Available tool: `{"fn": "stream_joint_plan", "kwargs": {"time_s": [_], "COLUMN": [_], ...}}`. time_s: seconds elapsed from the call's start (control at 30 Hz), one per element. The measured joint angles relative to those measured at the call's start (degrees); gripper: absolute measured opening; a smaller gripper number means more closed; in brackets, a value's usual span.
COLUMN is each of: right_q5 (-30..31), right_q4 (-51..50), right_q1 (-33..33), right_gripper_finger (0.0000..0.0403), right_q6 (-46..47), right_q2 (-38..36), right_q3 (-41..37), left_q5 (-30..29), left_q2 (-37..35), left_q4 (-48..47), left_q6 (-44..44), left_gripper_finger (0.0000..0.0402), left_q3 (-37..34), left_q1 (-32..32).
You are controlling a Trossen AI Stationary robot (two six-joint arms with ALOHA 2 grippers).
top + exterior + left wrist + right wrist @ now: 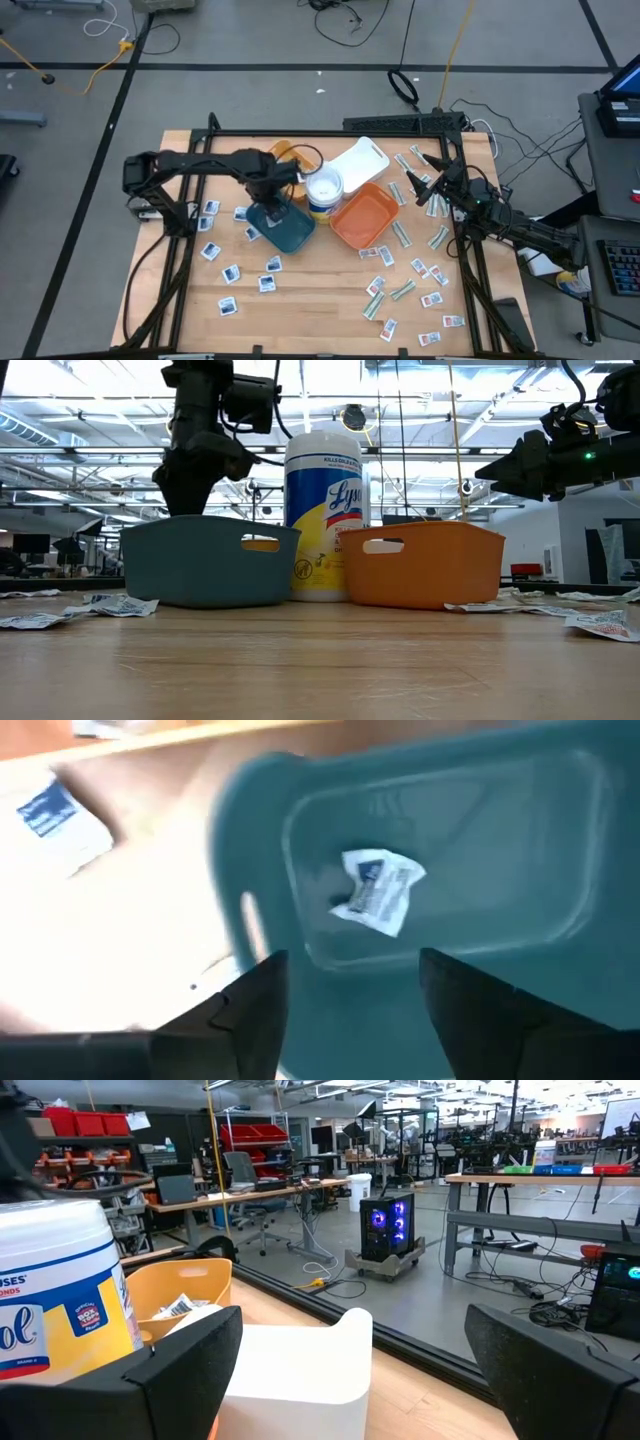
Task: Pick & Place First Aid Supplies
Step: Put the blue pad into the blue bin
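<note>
My left gripper (272, 205) (350, 1020) points down over the teal tray (288, 230) (480, 820), open, with nothing between its fingers. One white packet with blue marks (378, 892) shows inside that tray, below the fingers and apart from them. Many more first aid supplies lie flat on the table: white-and-blue packets (230, 272) left of the trays, and green strips and red-marked ones (420, 270) on the right. My right gripper (425, 190) (355, 1390) waits open and level, above the table's right side.
An orange tray (362, 215) (425, 565) stands right of the teal one. A wipes tub (323, 190) (323, 510) stands between and behind them. A white tray (358, 162) and a light orange tray (180, 1290) sit farther back. Bare wood (310, 300) lies near the front edge.
</note>
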Motion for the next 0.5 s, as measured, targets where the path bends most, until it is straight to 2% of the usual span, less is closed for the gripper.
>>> {"fn": "stream_joint_plan", "kwargs": {"time_s": [0.2, 0.5], "right_q5": [0.0, 0.0], "right_q4": [0.0, 0.0], "right_q1": [0.0, 0.0], "right_gripper_finger": [0.0377, 0.0377], "right_q6": [0.0, 0.0], "right_q2": [0.0, 0.0], "right_q3": [0.0, 0.0], "left_q5": [0.0, 0.0], "left_q2": [-2.3, -3.3], "left_q4": [0.1, 0.2], "left_q6": [0.5, 6.0], "left_gripper_finger": [0.0240, 0.0216], "left_q3": [0.0, 0.0], "left_q1": [7.5, 19.7]}}
